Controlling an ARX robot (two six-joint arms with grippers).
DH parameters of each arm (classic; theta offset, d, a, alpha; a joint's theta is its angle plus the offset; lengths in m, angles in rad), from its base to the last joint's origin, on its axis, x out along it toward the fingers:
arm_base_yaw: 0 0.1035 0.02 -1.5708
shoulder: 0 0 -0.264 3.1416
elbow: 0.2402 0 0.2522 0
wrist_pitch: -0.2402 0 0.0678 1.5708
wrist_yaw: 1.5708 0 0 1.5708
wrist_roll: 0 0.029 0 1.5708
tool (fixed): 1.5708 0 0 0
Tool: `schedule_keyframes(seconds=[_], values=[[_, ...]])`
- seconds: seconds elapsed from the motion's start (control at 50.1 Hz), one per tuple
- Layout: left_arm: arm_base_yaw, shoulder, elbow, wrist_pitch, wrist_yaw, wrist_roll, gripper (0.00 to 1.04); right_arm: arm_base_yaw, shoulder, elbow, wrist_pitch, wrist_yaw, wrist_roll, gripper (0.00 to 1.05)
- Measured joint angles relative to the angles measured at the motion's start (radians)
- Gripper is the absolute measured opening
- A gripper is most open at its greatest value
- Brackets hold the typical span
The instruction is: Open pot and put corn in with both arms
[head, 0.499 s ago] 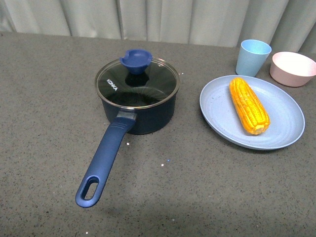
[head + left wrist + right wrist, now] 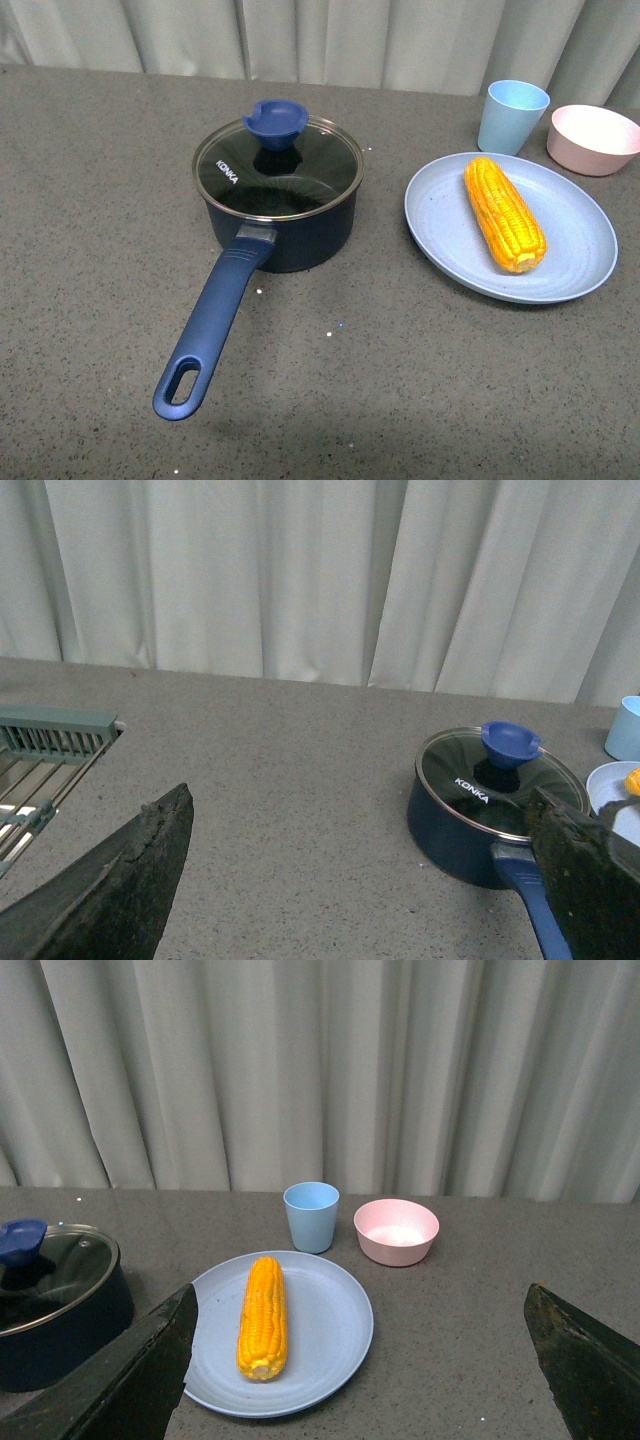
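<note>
The navy-blue pot (image 2: pixel 285 235) stands left of centre on the grey table, its long handle (image 2: pixel 213 330) pointing toward me. The glass lid (image 2: pixel 277 170) with a blue knob (image 2: pixel 275 122) sits on it. The corn (image 2: pixel 505 213) lies on a light blue plate (image 2: pixel 575 225) to the right. Neither arm shows in the front view. My left gripper (image 2: pixel 370 880) is open, back from the pot (image 2: pixel 455 825) and apart from it. My right gripper (image 2: pixel 365 1360) is open, back from the corn (image 2: pixel 262 1315) and its plate (image 2: pixel 325 1330).
A light blue cup (image 2: pixel 511 116) and a pink bowl (image 2: pixel 592 138) stand behind the plate. A grey curtain hangs along the table's far edge. In the left wrist view a metal rack (image 2: pixel 40 755) sits at the table's side.
</note>
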Motion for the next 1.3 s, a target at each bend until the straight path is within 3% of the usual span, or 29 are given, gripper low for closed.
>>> schedule_keyframes(seconds=[1.297], values=[[0.000, 0.000, 0.000, 0.000, 0.000, 0.000, 0.98, 0.000, 0.000, 0.000, 0.000, 0.000, 0.000, 0.96]])
